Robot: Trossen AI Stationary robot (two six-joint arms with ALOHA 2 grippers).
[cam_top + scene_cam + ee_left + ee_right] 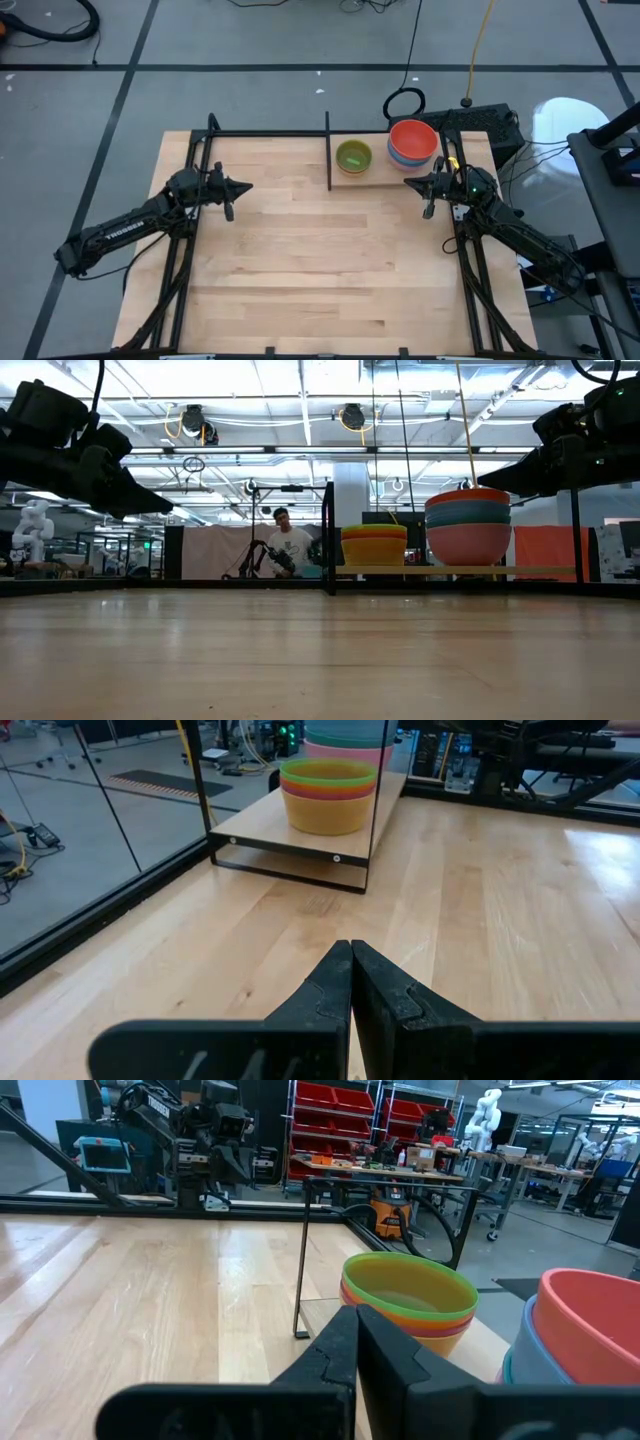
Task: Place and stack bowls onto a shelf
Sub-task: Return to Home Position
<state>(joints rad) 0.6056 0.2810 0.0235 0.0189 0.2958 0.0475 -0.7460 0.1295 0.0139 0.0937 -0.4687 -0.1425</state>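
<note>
Left gripper [351, 960]: fingers pressed together, nothing between them. It hangs over the bare table [320, 260]. Right gripper [356, 1325]: likewise closed and empty. The two tips point toward each other across the table.

Shelf [380, 178]: just beside the right gripper, on its far side. It is well apart from the left gripper, ahead of it and off toward the far edge. Its long axis runs parallel to the line along which the two grippers point.

High view gives only the top bowls: green bowl [353, 156] and red bowl [412, 138], a blue rim showing beneath the red.

Low view shows the layers. Small stack [374, 546]: green over orange over yellow. Large stack [468, 528]: red, teal-blue, pink lowest; this stack is the one nearer the right gripper.

Low view alone shows a person [290, 550] in the room beyond the table.
</note>
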